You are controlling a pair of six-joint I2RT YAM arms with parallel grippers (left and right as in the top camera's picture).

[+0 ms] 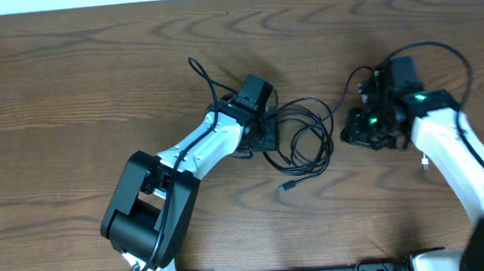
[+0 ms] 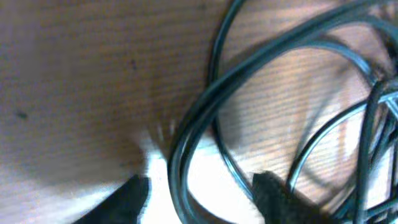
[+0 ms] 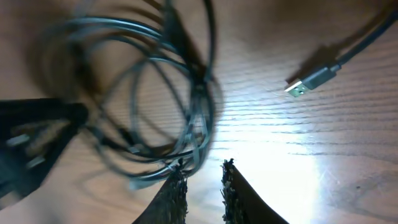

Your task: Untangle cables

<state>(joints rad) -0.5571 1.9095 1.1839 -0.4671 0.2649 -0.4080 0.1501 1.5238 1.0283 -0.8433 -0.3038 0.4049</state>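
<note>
The left end effector (image 2: 202, 194) is down near the middle of the bench (image 1: 65, 80) with its jaws standing wide; its two dark fingers (image 2: 132, 198) show at the bottom of the left wrist view, well apart; strands of the black cable loops (image 1: 304, 135) run across the wood between them without being pinched. From overhead those loops lie flat on the bench just to the right of that end effector, overlapping one another; a loose end (image 1: 286, 186) trails out below them and finishes in a small plug, clear of both arms.

The right end effector (image 3: 202, 186) is over the right part of the bench, apart from the loops; its jaws are narrow, with only a slim gap between the fingertips (image 3: 176, 194), and nothing sits in that gap. Just beyond the tips, up and to the left in the right wrist view, lies the same coil (image 3: 155, 93) of black cable, several turns stacked on each other; the picture is smeared there, so the coil looks dark grey; whether a strand touches one fingertip I cannot tell. To the right of the coil a metal USB plug (image 3: 308, 84) rests on the wood, on the end of a dark cord that runs off the upper right corner.
</note>
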